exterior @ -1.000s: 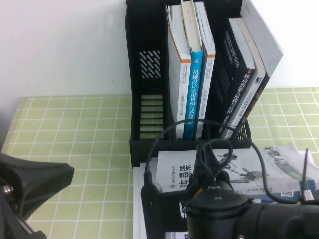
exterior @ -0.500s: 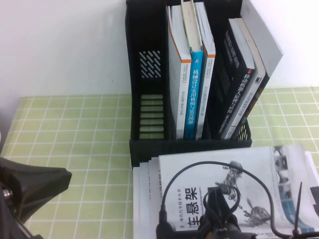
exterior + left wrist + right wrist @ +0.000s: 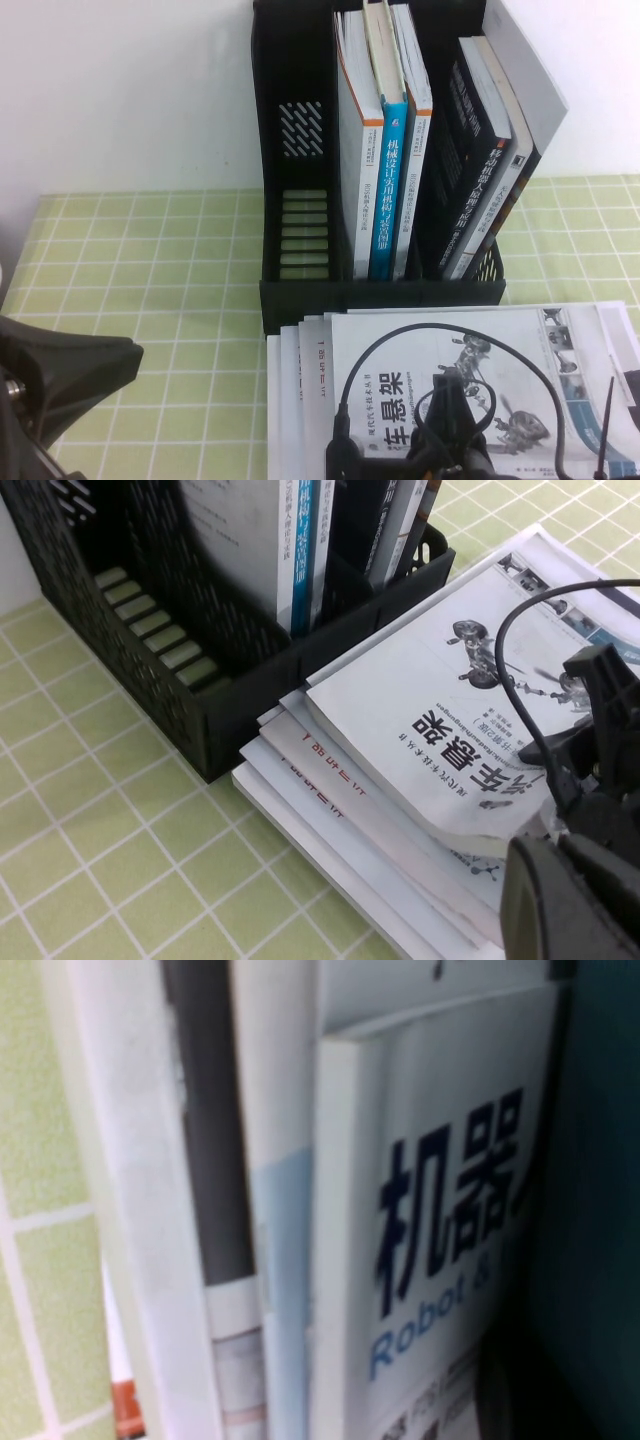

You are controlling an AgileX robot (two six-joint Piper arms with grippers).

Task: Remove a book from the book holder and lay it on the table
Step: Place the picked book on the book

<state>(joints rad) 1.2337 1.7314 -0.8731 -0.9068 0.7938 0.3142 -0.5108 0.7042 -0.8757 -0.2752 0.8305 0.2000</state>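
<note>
The book (image 3: 420,360), white with a black title and grey suspension drawings, lies on a stack of white books just in front of the book holder (image 3: 300,150). My right gripper (image 3: 445,440) sits at the book's near edge, shut on it. In the left wrist view that edge of the book (image 3: 420,700) curls up off the stack where the right gripper (image 3: 575,765) holds it. The left gripper (image 3: 560,880) is shut and empty, beside the stack on the left side of the table (image 3: 150,260).
The holder's middle slot holds a blue-spined book (image 3: 392,180) between white ones. Dark books (image 3: 480,150) lean in its right slot, and its left slot (image 3: 300,230) is bare. Under the book lies the stack of white books (image 3: 300,770). One stacked cover reads "Robot" (image 3: 440,1210).
The right arm has come down and lowered the book's near edge. The book's cover now shows almost whole and lies flatter on the stack. The left arm has not moved.
</note>
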